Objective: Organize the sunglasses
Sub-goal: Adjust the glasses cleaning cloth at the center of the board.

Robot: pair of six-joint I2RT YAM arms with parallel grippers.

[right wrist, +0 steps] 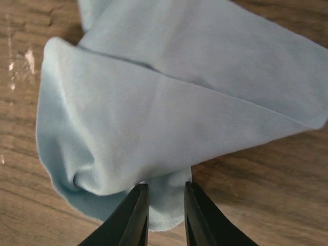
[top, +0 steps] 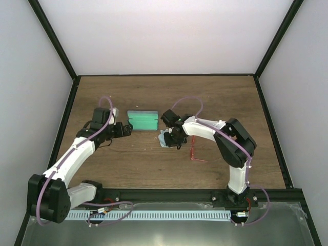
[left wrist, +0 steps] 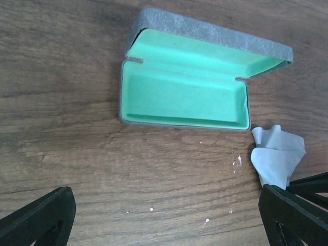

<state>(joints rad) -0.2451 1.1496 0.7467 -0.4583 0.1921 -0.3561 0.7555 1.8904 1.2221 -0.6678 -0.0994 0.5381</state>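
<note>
Fingers [right wrist: 137, 205] of the right gripper [right wrist: 166, 188] pinch the cloth [right wrist: 154, 102] just beside the open case [left wrist: 184, 97]; left gripper [left wrist: 164, 195] gapes empty. Cloth step, seemingly; next needs a clean lift.

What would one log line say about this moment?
left gripper: open, near open grey-blue oblong case | right gripper: pinching soft light blue cloth | translucent red thin-framed sunglasses: on wooden table, untouched

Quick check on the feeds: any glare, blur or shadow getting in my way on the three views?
Top external: even light, soft shadows, but the sunglasses are only a thin red trace. Left wrist: sharp, the open case glare-free. Right wrist: the cloth fills the frame, slightly soft, folds shaded.
</note>
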